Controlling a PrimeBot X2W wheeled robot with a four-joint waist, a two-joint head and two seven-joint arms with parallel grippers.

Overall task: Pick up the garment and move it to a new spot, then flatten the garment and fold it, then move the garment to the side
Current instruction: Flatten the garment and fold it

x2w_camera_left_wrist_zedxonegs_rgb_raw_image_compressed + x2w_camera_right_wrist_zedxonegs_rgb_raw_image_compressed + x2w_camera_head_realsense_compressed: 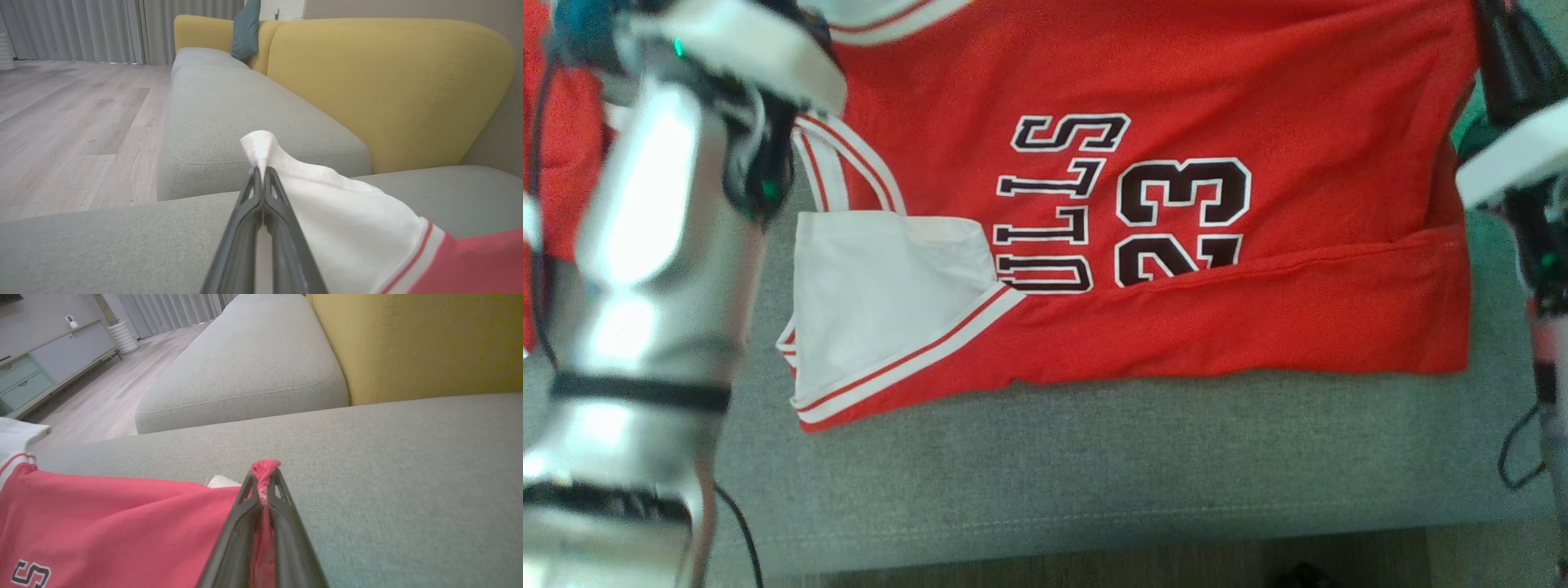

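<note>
**Jersey part-folded, both ends gripped**

The red jersey (1176, 73) lies across the grey sofa cushion (1094, 474), its near edge already folded over the lettering. The left end effector (261, 173) is pinched closed on white trim, and the right end effector (264, 477) on a red corner. Another fold probably remains, then moving it aside.

Two garments (1258, 310), two tools (261, 173) (264, 477), perhaps three seat cushions (253, 118)
</note>
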